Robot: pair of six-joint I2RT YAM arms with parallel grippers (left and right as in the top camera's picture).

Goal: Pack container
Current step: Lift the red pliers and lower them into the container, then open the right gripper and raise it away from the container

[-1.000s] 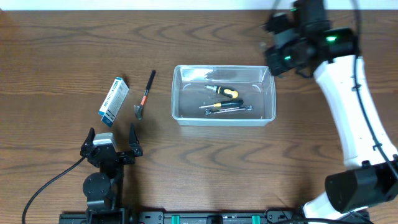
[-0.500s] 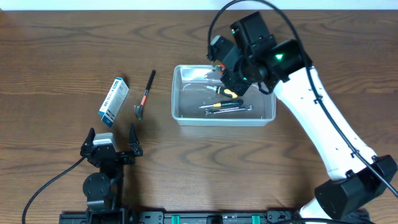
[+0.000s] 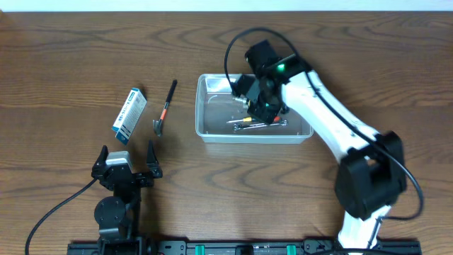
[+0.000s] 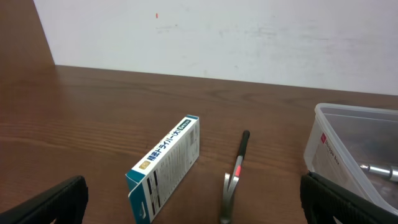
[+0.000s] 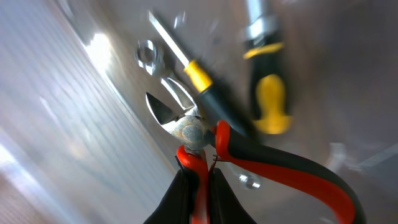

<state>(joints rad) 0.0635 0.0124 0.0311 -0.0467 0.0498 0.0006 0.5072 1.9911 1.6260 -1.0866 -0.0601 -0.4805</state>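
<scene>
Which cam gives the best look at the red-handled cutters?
Right wrist: the cutters fill the frame, one red handle pinched by the right gripper. Overhead, the arm over the container hides them. Left wrist doesn't show them.

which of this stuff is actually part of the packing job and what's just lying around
Part of the job: container; pliers gripped by the right end effector; screwdrivers and wrench inside it.

Lying about: hammer and blue-and-white box outside it, untouched, possibly still to pack; open left end effector.
</scene>
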